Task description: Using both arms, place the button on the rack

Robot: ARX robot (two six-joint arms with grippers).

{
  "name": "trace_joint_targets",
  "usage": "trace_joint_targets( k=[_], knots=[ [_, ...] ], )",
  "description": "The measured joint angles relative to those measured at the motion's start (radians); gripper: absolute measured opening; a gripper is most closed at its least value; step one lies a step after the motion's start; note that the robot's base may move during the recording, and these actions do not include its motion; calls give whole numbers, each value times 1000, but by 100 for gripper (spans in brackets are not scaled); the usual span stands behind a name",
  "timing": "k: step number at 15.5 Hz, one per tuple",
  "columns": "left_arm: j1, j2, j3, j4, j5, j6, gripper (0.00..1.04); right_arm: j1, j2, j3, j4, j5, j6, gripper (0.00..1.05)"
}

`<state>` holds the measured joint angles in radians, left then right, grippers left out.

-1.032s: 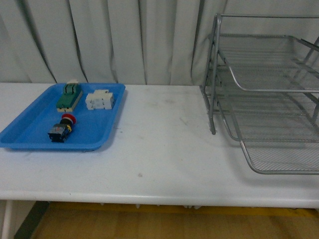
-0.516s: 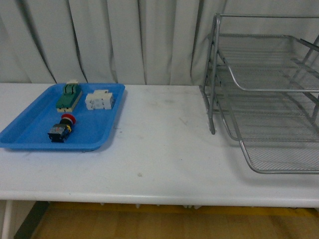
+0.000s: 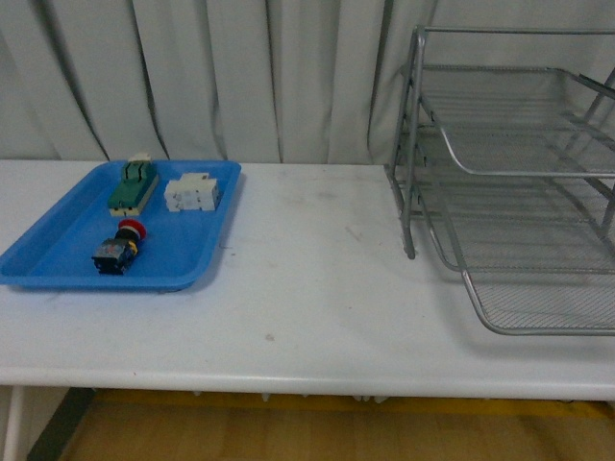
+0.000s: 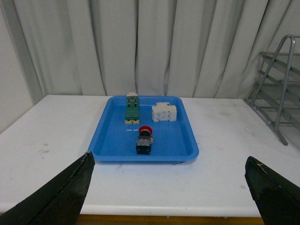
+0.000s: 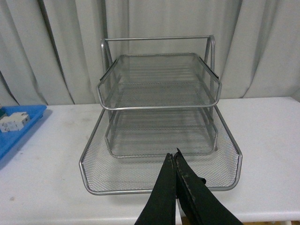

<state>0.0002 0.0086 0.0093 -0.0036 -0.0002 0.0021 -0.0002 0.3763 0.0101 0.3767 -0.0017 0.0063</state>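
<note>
The button (image 3: 119,248), with its red cap, yellow ring and black-and-blue body, lies on its side in the blue tray (image 3: 58,252) at the left of the white table. It also shows in the left wrist view (image 4: 144,139). The silver wire-mesh rack (image 3: 519,182) stands at the right, its lowest tray pulled forward; the right wrist view (image 5: 159,117) faces it. My left gripper (image 4: 171,187) is open and empty, well short of the tray. My right gripper (image 5: 173,157) is shut and empty, in front of the rack's lowest tray. Neither arm shows in the front view.
In the blue tray also lie a green-topped block (image 3: 133,187) and a white terminal block (image 3: 192,193). Grey curtains hang behind the table. The table's front edge (image 3: 307,384) runs across the front view.
</note>
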Motion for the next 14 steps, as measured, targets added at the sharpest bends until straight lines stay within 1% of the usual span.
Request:
trace_joint_targets(
  k=[3, 7, 8, 9, 11, 12, 13, 14],
  knots=[
    [0, 0, 0, 0, 0, 0, 98, 0, -134, 0, -132, 0, 0, 2],
    [0, 0, 0, 0, 0, 0, 98, 0, -197, 0, -195, 0, 0, 2],
    [0, 0, 0, 0, 0, 0, 98, 0, -238, 2, -254, 0, 0, 2],
    [0, 0, 0, 0, 0, 0, 98, 0, -333, 1, -383, 0, 0, 2],
    [0, 0, 0, 1, 0, 0, 98, 0, -372, 3, -374, 2, 0, 2],
    [0, 0, 0, 0, 0, 0, 98, 0, -372, 1, -388, 2, -2, 5],
    [0, 0, 0, -2, -1, 0, 98, 0, -373, 1, -379, 2, -2, 17],
    [-74, 81, 54, -146, -154, -24, 98, 0, -372, 1, -382, 2, -2, 28]
  ],
)
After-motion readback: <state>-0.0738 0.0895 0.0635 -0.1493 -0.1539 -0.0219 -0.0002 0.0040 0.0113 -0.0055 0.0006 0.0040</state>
